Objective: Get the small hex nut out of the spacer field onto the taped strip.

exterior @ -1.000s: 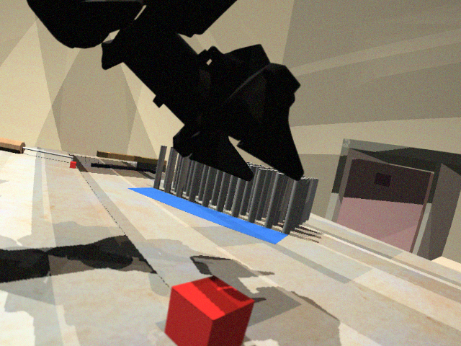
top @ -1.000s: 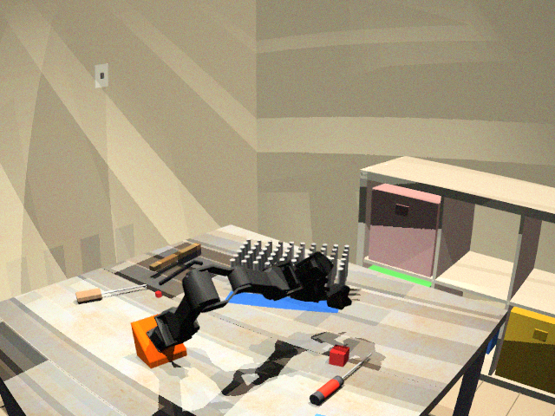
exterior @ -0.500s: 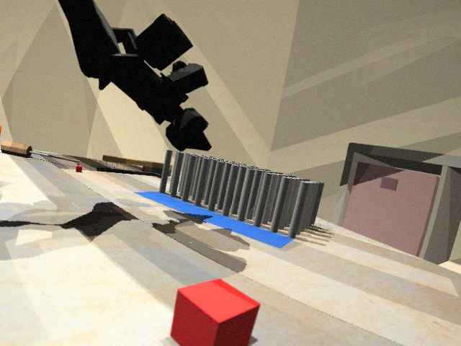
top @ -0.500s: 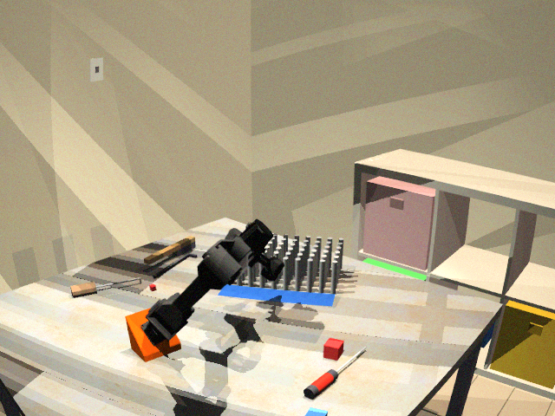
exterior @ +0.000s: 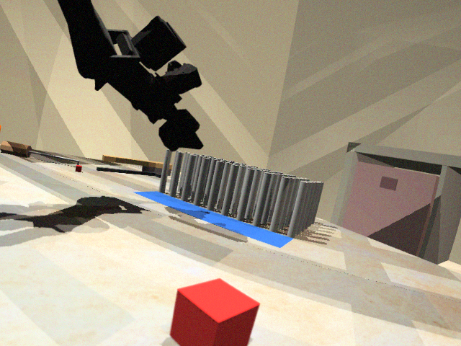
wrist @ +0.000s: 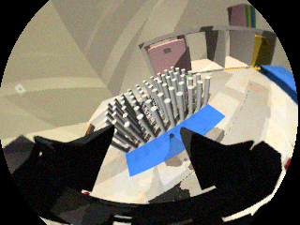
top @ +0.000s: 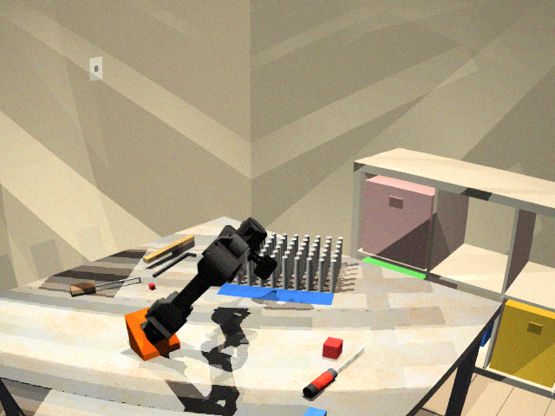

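The standing metal spacers [top: 321,275] [exterior: 264,197] [wrist: 180,104] form a dense upright field behind the blue taped strip [top: 313,299] [exterior: 271,238] [wrist: 136,164]. No nut can be made out among them or on the strip. My gripper [top: 264,265] [exterior: 181,130] [wrist: 148,128] is open and empty, above and in front of the field's left part, pointing toward it. A wooden-handled hook tool [top: 82,288] [exterior: 15,148] lies at the far left. A black bent rod [top: 170,265] [exterior: 119,171] lies left of the field. A red-handled screwdriver [top: 321,381] lies at the front right.
A wooden bar [top: 170,249] [exterior: 130,161] lies behind the bent rod. A small red cube [top: 151,286] [exterior: 78,169] is near the hook's tip; a larger red cube [top: 332,347] [exterior: 217,301] is by the screwdriver. A shelf [top: 447,169] stands at the right.
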